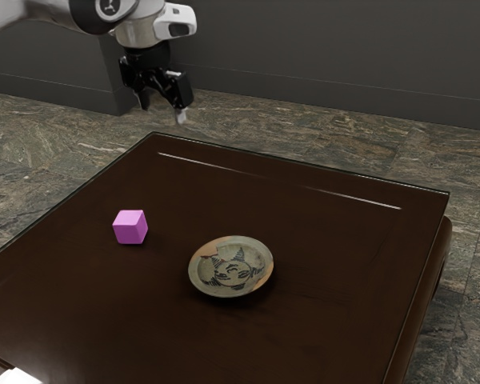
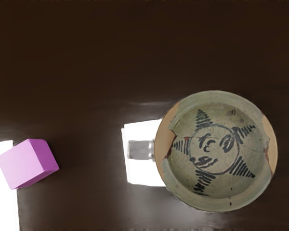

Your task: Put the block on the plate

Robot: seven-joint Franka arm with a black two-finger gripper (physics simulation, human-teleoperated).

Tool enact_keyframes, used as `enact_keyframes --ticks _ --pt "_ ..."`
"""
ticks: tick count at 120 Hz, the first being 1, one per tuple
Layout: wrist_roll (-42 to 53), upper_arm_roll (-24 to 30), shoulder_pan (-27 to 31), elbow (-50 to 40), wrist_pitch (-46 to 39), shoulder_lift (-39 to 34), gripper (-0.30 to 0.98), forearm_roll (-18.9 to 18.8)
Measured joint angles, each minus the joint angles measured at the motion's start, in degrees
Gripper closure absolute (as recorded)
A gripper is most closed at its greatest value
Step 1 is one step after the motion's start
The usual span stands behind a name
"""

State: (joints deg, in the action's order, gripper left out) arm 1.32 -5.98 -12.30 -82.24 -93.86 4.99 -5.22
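Jaws of the gripper [image 1: 162,110]: spread, empty, above table height. At the exterior view's left, the pink block [image 1: 130,227] rests on the table [image 1: 336,264]; the arm should centre over it, align with opposite faces, descend straight, then close. Toward that view's right, the plate [image 1: 230,267] stands apart, empty.
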Motion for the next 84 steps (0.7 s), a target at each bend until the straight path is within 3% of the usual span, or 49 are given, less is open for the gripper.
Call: enact_keyframes --ticks 15,26,52,84 --pt "0.3 -1.4 0.1 -1.2 -1.0 1.8 0.0 0.0" --pt "-0.6 -1.8 6.7 -1.7 -2.7 6.6 0.0 0.6" --pt "-2.7 -1.8 16.3 -7.2 -10.6 15.9 0.0 5.7" --pt "-5.7 -4.7 19.1 -13.7 -20.1 21.9 0.0 12.4"
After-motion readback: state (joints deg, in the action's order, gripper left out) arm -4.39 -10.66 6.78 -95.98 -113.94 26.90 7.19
